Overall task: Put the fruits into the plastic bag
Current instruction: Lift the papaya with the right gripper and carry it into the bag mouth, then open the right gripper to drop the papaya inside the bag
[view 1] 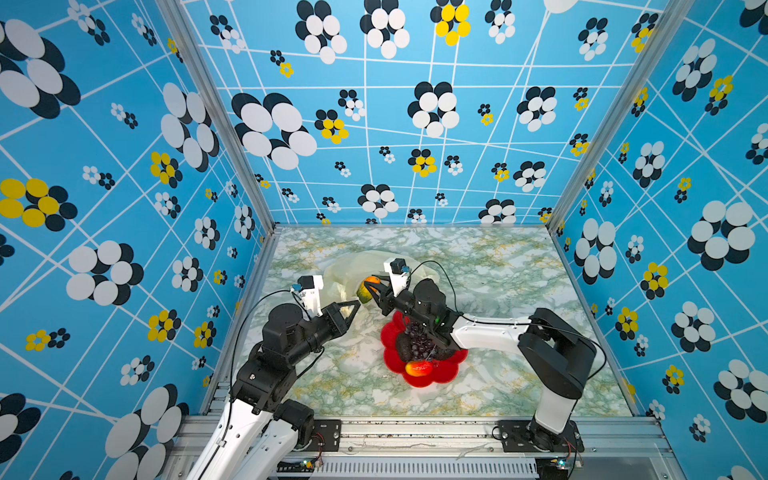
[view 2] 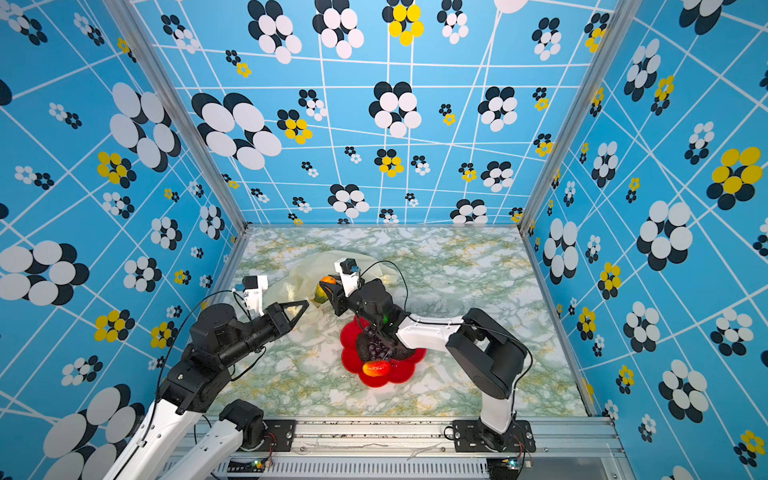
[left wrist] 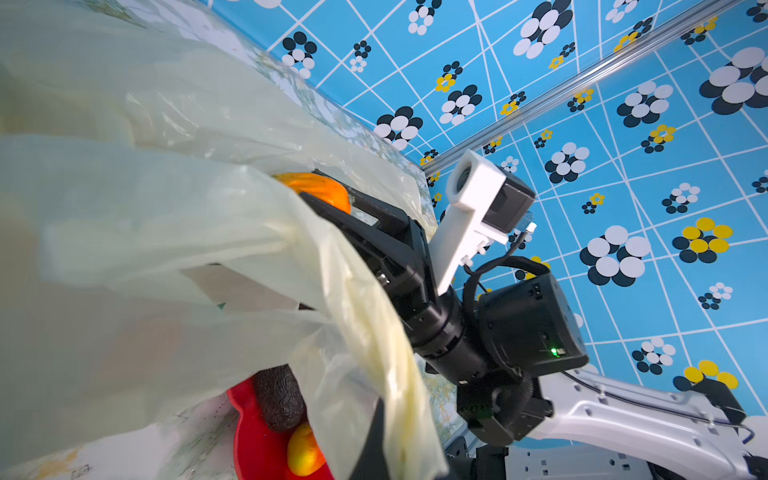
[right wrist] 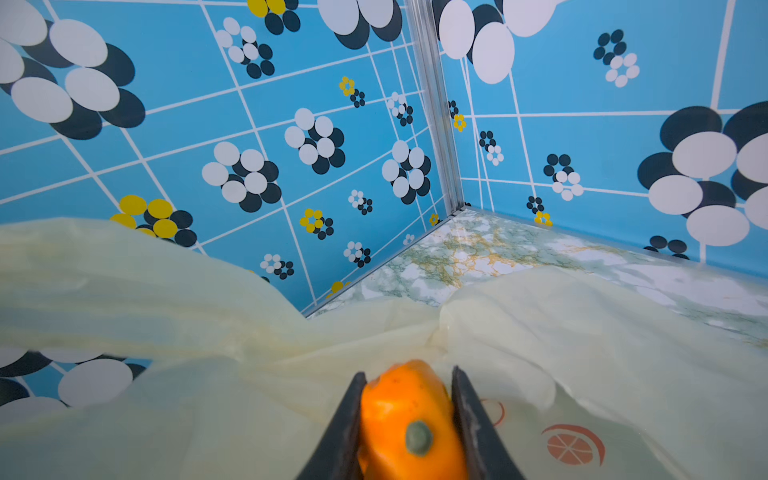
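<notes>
The cream plastic bag (view 1: 343,270) (view 2: 297,272) lies crumpled behind the plate. My left gripper (view 1: 355,306) (view 2: 305,304) is shut on the bag's edge and holds a fold of it (left wrist: 166,232) up; one dark finger (left wrist: 372,449) shows under the film. My right gripper (view 1: 369,291) (view 2: 325,291) (right wrist: 409,380) is shut on an orange-green mango (view 1: 367,289) (view 2: 323,289) (right wrist: 409,415) at the bag's mouth (right wrist: 582,332). On the red plate (view 1: 442,374) (view 2: 401,372) lie dark grapes (view 1: 417,343), a dark avocado (left wrist: 278,399) and a yellow-red mango (view 1: 419,368) (view 2: 376,368) (left wrist: 303,453).
The right forearm (view 1: 486,332) crosses over the plate's far part and hides part of the fruit pile. Patterned blue walls (view 1: 124,249) close the marble table (view 1: 519,282) on three sides. A metal rail (view 1: 415,432) runs along the front edge.
</notes>
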Controlling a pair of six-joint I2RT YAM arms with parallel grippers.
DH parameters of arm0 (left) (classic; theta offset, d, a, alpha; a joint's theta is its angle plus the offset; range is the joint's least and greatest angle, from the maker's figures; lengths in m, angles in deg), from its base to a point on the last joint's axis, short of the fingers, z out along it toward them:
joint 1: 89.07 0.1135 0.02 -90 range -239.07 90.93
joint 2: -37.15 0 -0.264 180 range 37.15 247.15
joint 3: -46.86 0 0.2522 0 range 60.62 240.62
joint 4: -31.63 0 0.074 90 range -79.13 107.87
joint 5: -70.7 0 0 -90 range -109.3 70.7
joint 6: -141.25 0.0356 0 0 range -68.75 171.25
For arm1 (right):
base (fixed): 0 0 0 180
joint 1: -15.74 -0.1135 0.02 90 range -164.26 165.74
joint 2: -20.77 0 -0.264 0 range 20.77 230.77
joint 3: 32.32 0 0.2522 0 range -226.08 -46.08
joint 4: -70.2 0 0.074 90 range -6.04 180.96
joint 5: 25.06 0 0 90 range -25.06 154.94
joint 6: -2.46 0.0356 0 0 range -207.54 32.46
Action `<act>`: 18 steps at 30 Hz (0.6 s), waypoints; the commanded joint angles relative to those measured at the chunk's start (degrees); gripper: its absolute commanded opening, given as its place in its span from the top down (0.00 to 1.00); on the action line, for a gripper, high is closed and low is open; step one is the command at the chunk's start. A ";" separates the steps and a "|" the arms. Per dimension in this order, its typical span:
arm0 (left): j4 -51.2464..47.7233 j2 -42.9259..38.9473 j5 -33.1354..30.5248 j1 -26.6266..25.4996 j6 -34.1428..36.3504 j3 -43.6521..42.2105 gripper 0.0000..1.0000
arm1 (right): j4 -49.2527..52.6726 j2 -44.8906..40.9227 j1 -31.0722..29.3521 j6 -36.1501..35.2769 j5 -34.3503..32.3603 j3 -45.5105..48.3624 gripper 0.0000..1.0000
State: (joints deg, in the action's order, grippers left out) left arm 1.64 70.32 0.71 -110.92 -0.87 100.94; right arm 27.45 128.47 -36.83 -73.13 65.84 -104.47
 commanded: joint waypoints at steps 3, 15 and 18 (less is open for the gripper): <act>3.32 -1.42 1.34 -0.74 -2.28 -1.75 1.00 | -21.54 8.75 0.17 1.45 -1.07 -8.68 1.00; 6.83 -1.27 2.31 -1.40 -4.84 -4.85 1.00 | -12.57 9.98 0.10 2.58 1.14 -17.11 1.00; 6.23 -1.42 2.11 -1.45 -4.18 -3.97 1.00 | -7.03 7.69 0.04 3.71 2.65 -15.02 1.00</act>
State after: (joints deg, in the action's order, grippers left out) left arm 5.91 68.97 1.98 -112.01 -5.13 96.52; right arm 15.67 139.55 -36.75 -71.16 66.39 -121.28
